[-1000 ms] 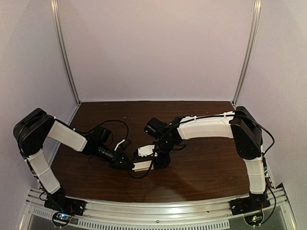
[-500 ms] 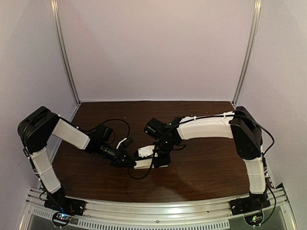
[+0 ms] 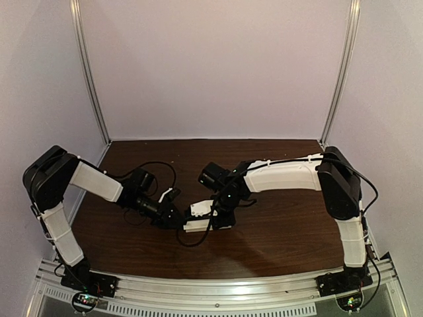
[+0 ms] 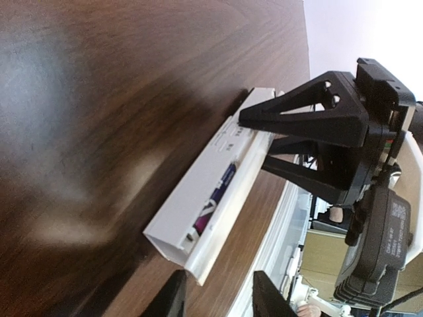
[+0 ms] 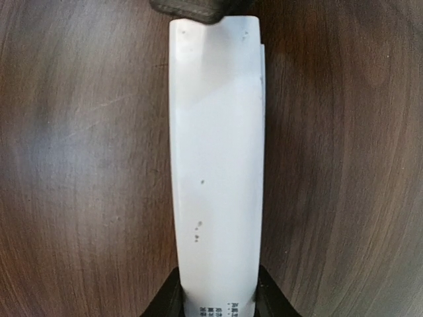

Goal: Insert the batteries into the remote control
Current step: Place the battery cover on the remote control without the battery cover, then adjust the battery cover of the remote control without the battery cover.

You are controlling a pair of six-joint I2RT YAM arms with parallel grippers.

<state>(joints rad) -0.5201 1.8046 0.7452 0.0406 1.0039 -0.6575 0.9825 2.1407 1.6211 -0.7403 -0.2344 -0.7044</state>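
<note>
1. The left tool (image 4: 215,300) is open, its jaws parted with nothing between them. It sits low over the desk (image 3: 284,231), just short of the left end of the remote control (image 4: 192,201).
2. The right tool (image 5: 218,298) is closed on the right end of the remote control, one finger pressed to each long side, so the bar is braced against the desk.
3. The remote control lies near the middle of the desk, between the two arms. In the left wrist view, the battery bay (image 4: 228,142) is uncovered.
4. A bluish-purple battery (image 4: 221,191) lies lengthwise inside that bay. The views do not show whether the other battery is in there too, and no loose battery can be seen on the desk.
5. The step in hand looks like seating: one cell is in the bay and the left tool is free, while the right tool steadies the housing.
6. The next move likely calls for the left tool to press the cell flat, or to fetch the remaining one. It needs a light, well-aligned push along the bay, since a skewed push could pop the battery out or twist the bar in the right tool's grip.
</note>
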